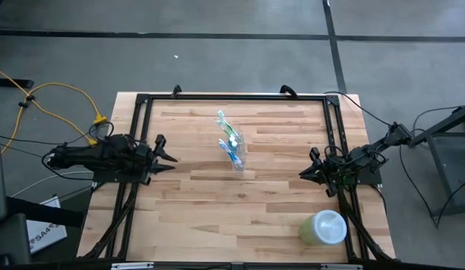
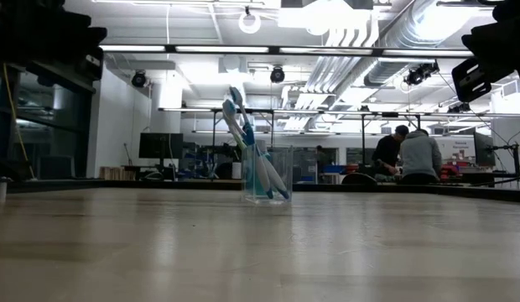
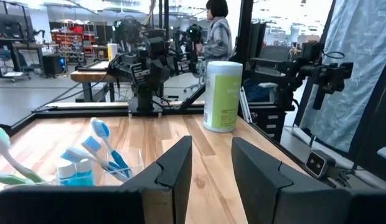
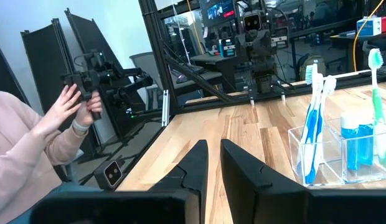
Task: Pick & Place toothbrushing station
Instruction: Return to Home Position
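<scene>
Item: toothbrushing station. A small clear organizer (image 1: 239, 159) of hard see-through plastic stood upright near the middle of the wooden surface (image 1: 217, 217), between the two arms and well apart from both. The right wrist view showed it as a box split into compartments (image 4: 333, 155).

Contents: blue toothbrushes (image 4: 314, 124) leaned together in one end compartment, heads up and well above the rim. Two green toothbrushes (image 4: 375, 81) with pale heads stood taller at the other end. Small blue bottles (image 4: 353, 140) with white tops sat low between them. From above, the green toothbrushes (image 1: 223, 121) pointed toward the far edge of the surface, with the blue toothbrushes (image 1: 229, 147) beside it.

Other container: a larger pale green round container (image 1: 323, 227) with a white lid stood upright near the front right corner, well apart from the organizer. Its contents could not be seen.

Left gripper (image 1: 169, 154): it hung at the left side of the surface, facing the middle, jaws parted by a moderate gap and holding nothing.

Right gripper (image 1: 307, 165): it hung at the right side, facing the middle, jaws parted by only a narrow slit and holding nothing.

Beyond the surface: a person's hands (image 4: 71, 106), in pink sleeves, held a dark device.
</scene>
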`<state>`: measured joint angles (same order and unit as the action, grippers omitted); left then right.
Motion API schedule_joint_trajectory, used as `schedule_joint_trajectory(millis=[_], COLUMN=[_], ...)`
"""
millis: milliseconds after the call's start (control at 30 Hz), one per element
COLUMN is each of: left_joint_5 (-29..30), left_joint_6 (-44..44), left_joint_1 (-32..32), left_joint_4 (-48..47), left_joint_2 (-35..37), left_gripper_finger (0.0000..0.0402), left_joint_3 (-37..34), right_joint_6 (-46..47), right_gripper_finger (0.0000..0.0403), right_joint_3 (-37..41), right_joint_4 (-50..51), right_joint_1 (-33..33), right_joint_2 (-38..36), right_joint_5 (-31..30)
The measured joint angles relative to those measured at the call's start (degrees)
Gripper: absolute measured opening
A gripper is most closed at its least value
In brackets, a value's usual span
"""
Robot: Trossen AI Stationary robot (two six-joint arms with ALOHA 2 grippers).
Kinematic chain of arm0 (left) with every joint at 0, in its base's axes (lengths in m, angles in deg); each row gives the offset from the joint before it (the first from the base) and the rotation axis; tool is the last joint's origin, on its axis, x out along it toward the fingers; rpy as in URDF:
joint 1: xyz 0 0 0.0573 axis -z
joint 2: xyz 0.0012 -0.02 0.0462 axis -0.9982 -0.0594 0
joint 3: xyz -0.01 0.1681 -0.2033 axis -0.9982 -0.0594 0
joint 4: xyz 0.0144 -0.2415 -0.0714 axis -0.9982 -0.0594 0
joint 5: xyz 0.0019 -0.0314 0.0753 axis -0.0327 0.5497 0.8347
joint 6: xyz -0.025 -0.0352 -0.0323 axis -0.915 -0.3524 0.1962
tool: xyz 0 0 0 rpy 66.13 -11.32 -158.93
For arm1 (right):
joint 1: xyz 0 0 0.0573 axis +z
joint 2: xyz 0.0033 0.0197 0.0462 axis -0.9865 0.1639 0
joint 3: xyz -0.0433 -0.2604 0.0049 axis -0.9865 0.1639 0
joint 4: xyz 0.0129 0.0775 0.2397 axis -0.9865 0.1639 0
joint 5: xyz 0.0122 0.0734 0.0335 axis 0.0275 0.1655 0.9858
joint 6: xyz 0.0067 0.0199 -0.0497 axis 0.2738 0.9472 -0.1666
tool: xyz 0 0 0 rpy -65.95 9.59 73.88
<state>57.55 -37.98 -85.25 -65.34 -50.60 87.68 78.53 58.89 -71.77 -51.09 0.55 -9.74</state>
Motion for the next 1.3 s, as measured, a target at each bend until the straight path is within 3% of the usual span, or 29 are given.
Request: schedule_joint_trajectory(millis=[267, 733, 933, 1300], left_joint_5=[3.11, 15.88, 16.18, 15.85], left_joint_6=[-2.78, -3.78, 0.04, -1.15], left_joint_1=[0.02, 5.65, 7.23, 7.42], left_joint_4=[10.86, 3.45, 1.87, -0.32], left_joint_2=[-0.06, 0.02, 0.02, -0.02], left_gripper_finger=[0.011, 0.011, 0.011, 0.011], left_joint_3=[-6.28, -6.58, -5.96, -5.28], right_joint_6=[0.0, 0.0, 0.0, 0.0], right_gripper_finger=[0.0036, 0.0036, 0.0036, 0.0036], right_joint_3=[0.0, 0.0, 0.0, 0.02], right_joint_4=[-0.02, -0.02, -0.02, -0.02], right_joint_1=[0.0, -0.01, -0.02, -0.02], right_joint_2=[0.0, 0.0, 0.0, 0.0], right_joint_5=[0.0, 0.0, 0.0, 0.0])
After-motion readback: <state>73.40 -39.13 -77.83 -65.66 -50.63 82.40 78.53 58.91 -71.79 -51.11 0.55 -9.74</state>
